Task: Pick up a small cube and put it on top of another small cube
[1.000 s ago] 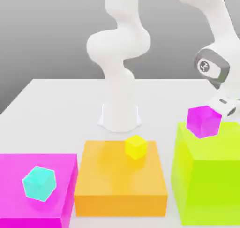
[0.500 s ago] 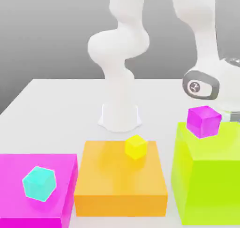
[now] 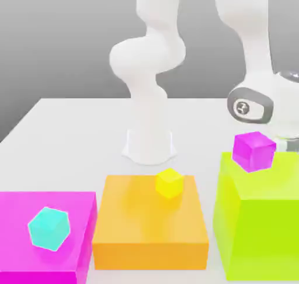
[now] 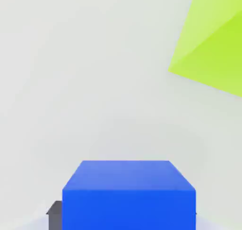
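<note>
While the white arm (image 3: 149,72) rises from its base at the back of the pale counter (image 3: 70,137) and bends over toward the exterior view's right, its wrist comes down just behind the tall lime block (image 3: 260,218). That block stands at the front on the exterior view's right, and in the hand view one of its corners juts in over the counter. A low orange block (image 3: 150,227) sits in the front middle, and a flat magenta block (image 3: 44,233) lies at the exterior view's left. In the hand view a blue cube (image 4: 128,196) sits right under the hand (image 4: 123,224), with a dark finger (image 4: 55,216) showing at its side; the hand is closed on this cube. A cyan cube (image 3: 49,228) rests on the magenta block. The small cube (image 3: 253,151), glossy magenta-purple, sits on the lime block's top near its back edge, close beside the wrist. A yellow cube (image 3: 169,183) rests on the orange block's rear edge.
</note>
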Robot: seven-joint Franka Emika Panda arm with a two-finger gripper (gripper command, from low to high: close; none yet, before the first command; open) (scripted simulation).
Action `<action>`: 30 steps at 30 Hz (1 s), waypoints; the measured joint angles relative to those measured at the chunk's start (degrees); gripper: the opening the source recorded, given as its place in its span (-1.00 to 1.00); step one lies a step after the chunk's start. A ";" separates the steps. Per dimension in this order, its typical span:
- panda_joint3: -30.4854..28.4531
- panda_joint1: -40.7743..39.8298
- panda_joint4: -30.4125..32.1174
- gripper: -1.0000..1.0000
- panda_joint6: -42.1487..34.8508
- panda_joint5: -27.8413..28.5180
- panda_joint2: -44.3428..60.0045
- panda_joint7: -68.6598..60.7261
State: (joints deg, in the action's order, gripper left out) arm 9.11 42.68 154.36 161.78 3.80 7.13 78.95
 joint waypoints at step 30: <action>-10.62 -9.07 -14.83 1.00 -36.76 -3.72 -21.65 -35.04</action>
